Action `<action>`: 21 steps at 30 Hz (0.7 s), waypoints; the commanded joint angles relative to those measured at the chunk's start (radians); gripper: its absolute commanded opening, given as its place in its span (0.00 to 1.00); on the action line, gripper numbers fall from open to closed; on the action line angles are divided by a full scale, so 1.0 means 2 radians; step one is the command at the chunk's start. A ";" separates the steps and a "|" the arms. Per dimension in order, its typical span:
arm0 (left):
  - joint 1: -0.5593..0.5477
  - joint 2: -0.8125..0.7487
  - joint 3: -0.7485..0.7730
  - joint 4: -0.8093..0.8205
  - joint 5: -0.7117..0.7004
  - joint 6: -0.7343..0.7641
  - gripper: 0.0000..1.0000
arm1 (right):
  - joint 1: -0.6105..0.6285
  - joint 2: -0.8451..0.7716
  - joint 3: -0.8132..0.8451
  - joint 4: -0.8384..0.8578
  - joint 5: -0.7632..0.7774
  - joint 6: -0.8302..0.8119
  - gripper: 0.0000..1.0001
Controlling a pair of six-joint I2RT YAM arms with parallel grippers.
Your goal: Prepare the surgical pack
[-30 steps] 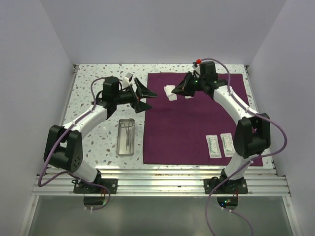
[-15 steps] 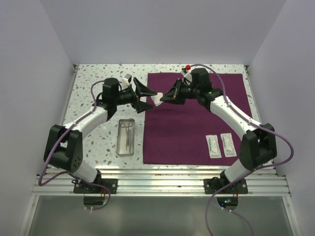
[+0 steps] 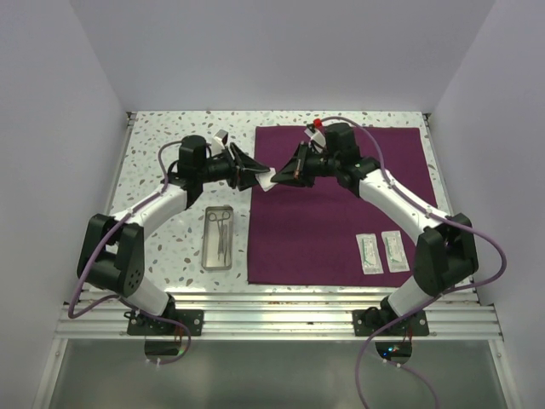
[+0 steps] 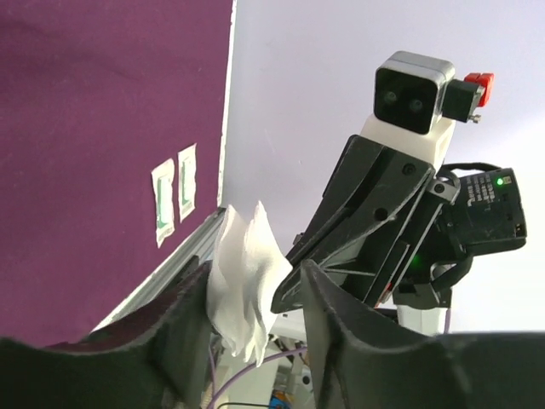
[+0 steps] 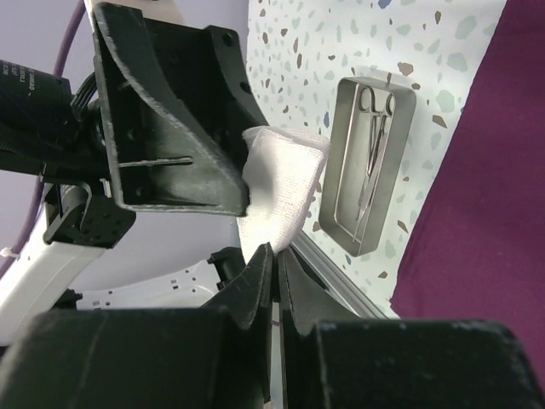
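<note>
Steel tray (image 3: pixel 207 244), instruments (image 3: pixel 222 232) inside, lies left of cloth sheet (image 3: pixel 315 230).

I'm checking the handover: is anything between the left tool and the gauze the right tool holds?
Nothing visible is in the way. The gauze, pinched by the right tool, sits between the open fingers of the left tool.

We see a white table (image 3: pixel 145 128) flecked with dark speckles. Two things lie directly on it: a large dark purple cloth (image 3: pixel 315 230), spread flat over the right half, and a small steel tray (image 3: pixel 219 264) just left of the cloth's near part, its long side running along the cloth's edge with a narrow strip of bare table between them
</note>
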 commanded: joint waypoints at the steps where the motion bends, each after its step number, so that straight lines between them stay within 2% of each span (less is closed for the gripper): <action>1: 0.004 0.000 0.007 0.010 0.001 0.013 0.40 | 0.004 -0.020 -0.002 0.011 -0.013 0.003 0.00; 2: 0.006 0.000 0.005 0.005 0.001 0.026 0.34 | 0.004 -0.020 -0.001 0.010 -0.016 0.001 0.00; 3: 0.009 0.001 0.003 -0.007 0.001 0.034 0.21 | 0.004 -0.019 0.000 0.004 -0.017 0.000 0.00; 6: 0.024 0.000 -0.009 -0.026 0.004 0.064 0.00 | 0.004 -0.010 0.010 -0.029 -0.020 -0.022 0.00; 7: 0.034 -0.002 -0.010 -0.033 0.005 0.075 0.00 | 0.005 -0.006 0.017 -0.039 -0.019 -0.039 0.03; 8: 0.039 -0.005 -0.010 -0.061 0.002 0.106 0.00 | 0.004 -0.002 0.023 -0.051 -0.016 -0.048 0.11; 9: 0.044 -0.007 -0.008 -0.082 0.001 0.127 0.00 | 0.004 0.000 0.029 -0.082 -0.011 -0.059 0.27; 10: 0.057 -0.010 -0.006 -0.105 -0.002 0.152 0.00 | 0.004 0.002 0.036 -0.101 -0.007 -0.070 0.35; 12: 0.071 -0.011 0.015 -0.220 -0.017 0.251 0.00 | 0.002 0.010 0.063 -0.156 0.018 -0.105 0.50; 13: 0.084 -0.011 0.024 -0.260 -0.044 0.323 0.00 | 0.002 0.012 0.082 -0.176 0.032 -0.131 0.53; 14: 0.088 -0.012 0.036 -0.327 -0.060 0.356 0.00 | 0.000 0.017 0.089 -0.192 0.051 -0.139 0.55; 17: 0.093 -0.026 0.040 -0.411 -0.133 0.447 0.00 | -0.012 0.024 0.095 -0.217 0.053 -0.155 0.57; 21: 0.093 -0.044 0.016 -0.438 -0.170 0.491 0.00 | -0.017 0.037 0.089 -0.217 0.040 -0.160 0.58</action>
